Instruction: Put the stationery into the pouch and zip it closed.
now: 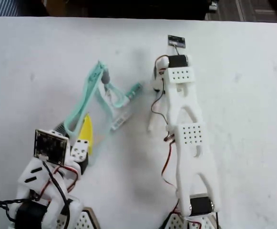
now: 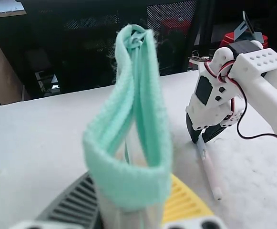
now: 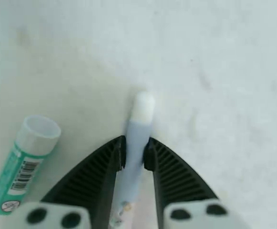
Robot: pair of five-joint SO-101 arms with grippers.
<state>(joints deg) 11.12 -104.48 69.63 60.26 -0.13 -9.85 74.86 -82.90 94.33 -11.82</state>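
**Both claws engaged: pouch in the left, pen in the right**

Left claw (image 2: 131, 191): pressed in on the pouch (image 2: 128, 119). The grey jaw sits on one side and the yellow jaw on the other, with the lower part of the pouch pinched between them. The pouch stands up on edge out of this grip. Its mint-green edging rises from the jaws as a tall open loop, so the mouth is parted, not zipped. In the high view the pouch runs from the claw diagonally away across the bench (image 1: 243, 95), with its clear side panel turned toward the other arm. Some pale and grey shapes show through the clear panel, but I cannot tell what they are.

Right claw (image 3: 136, 143): the black jaws are closed against either side of a pen (image 3: 142, 107), pinching its pale barrel. The white end of the pen projects beyond the jaw tips. In the left wrist view the pen lies low along the bench, and its far end reaches out from under the claw toward the near side of the bench.

Glue stick (image 3: 24, 164): a green tube with a white cap, lying flat on the bench. It is just beside the right claw's jaw and apart from the pen. In the high view it lies between the right claw and the clear side of the pouch, close to the pouch. Whether it touches the pouch cannot be determined.

Both the pen and the glue stick are outside the pouch.
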